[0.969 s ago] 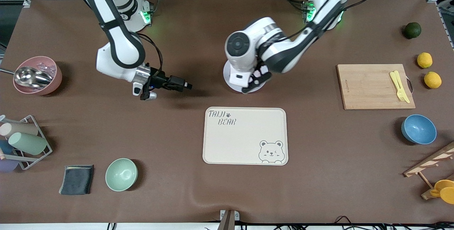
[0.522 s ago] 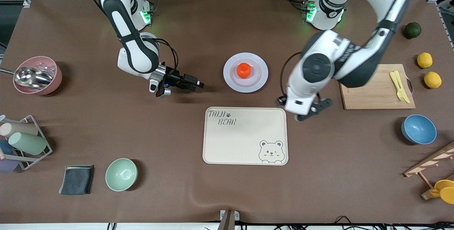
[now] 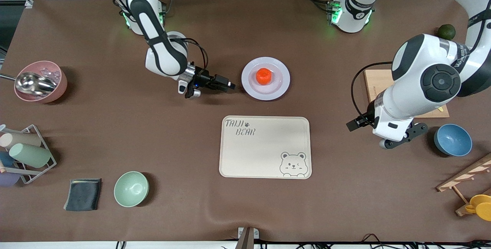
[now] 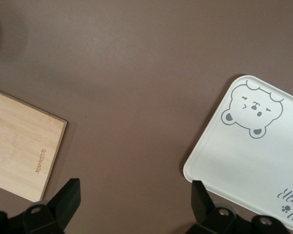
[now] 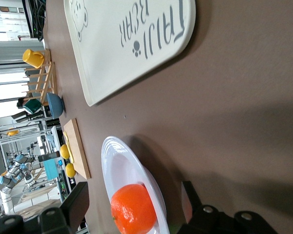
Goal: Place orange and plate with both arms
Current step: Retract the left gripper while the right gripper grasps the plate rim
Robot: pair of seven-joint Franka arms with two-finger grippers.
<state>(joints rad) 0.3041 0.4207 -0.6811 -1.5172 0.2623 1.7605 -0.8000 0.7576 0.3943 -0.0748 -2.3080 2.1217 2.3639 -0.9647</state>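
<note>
The small red-orange orange point(image 3: 263, 76) sits on the glossy white round plate point(image 3: 279, 88), farther than the cream bear tray point(image 3: 264, 147). The right gripper point(image 3: 226, 85), jaws apart and empty, sits just beside the plate rim; a low approach could shove the plate. The left gripper point(image 3: 401, 138) moves open, high over the table between the tray and the cutting board.

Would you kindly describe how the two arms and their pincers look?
Both arms are glossy white with black joint sections and green base lights. The right pincer and left pincer have black fingers; black cables loop beside each wrist.
</note>
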